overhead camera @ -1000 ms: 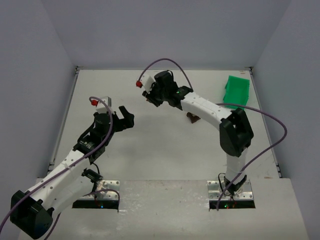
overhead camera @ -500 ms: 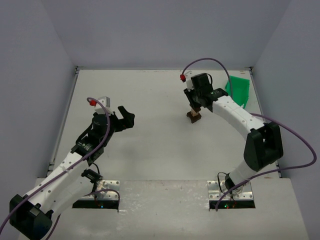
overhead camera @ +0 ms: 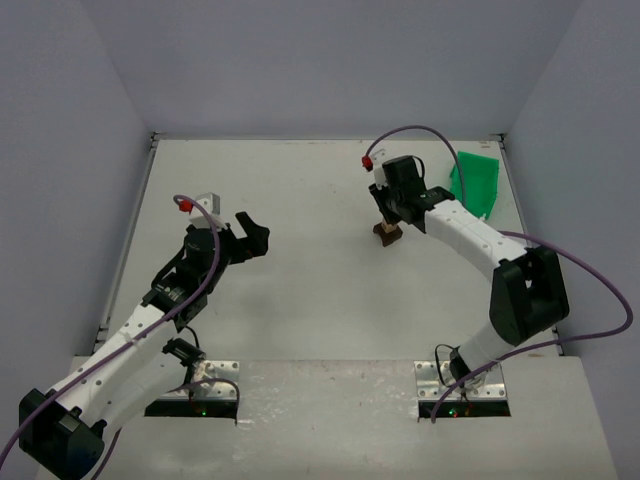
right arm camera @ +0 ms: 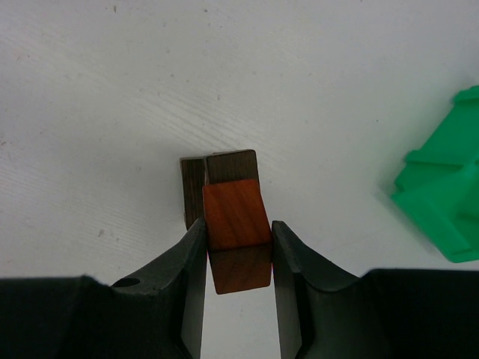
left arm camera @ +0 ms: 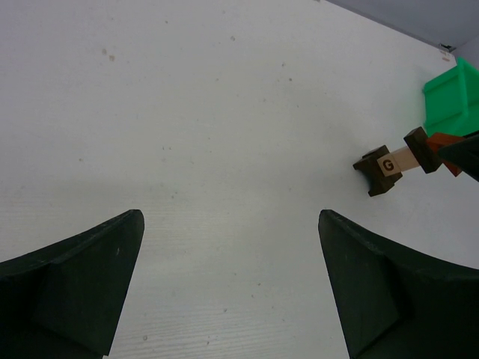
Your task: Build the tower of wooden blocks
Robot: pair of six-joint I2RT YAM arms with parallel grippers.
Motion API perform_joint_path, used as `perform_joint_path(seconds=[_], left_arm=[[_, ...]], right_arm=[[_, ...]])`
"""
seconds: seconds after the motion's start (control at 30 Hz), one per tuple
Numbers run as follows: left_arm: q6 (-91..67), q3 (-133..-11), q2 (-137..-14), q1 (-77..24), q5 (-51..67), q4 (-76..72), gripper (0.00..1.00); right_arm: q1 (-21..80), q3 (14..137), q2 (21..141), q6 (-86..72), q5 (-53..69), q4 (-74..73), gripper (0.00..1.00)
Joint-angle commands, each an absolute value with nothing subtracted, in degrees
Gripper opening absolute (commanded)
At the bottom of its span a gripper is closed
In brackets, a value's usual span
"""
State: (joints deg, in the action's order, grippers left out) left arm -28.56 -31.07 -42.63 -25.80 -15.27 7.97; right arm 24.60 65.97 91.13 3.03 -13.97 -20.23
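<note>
The right gripper (right arm camera: 237, 233) is pinching a reddish-brown block (right arm camera: 235, 213) by its sides and holding it squarely over the wood block tower (right arm camera: 230, 166), probably to set it on top. The tower is standing just right of centre on the counter (overhead camera: 300, 300), near the green bin (right arm camera: 441, 202). The left gripper (left arm camera: 228, 224) is hanging spread wide, well apart on the left.

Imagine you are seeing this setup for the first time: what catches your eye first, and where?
The reddish-brown block pinched in the right end effector stands out first, at the top of the tiny wood block tower right of centre on the table. Then the bright green bin at the far right corner, and the left end effector, wide open on the left.
</note>
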Motion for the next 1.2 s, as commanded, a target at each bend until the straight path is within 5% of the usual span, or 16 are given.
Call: perform_joint_path(seconds=[0.0, 1.17], left_arm=[[-28.7, -31.6, -41.7, -25.5, -14.6, 6.1, 1.00], [-28.5, -31.5, -41.0, -25.6, -14.2, 6.1, 1.00]], right_arm=[[24.6, 65.4, 89.9, 3.5, -13.8, -14.2, 0.33], [24.0, 61.9, 91.2, 6.0, -12.7, -8.2, 0.38]])
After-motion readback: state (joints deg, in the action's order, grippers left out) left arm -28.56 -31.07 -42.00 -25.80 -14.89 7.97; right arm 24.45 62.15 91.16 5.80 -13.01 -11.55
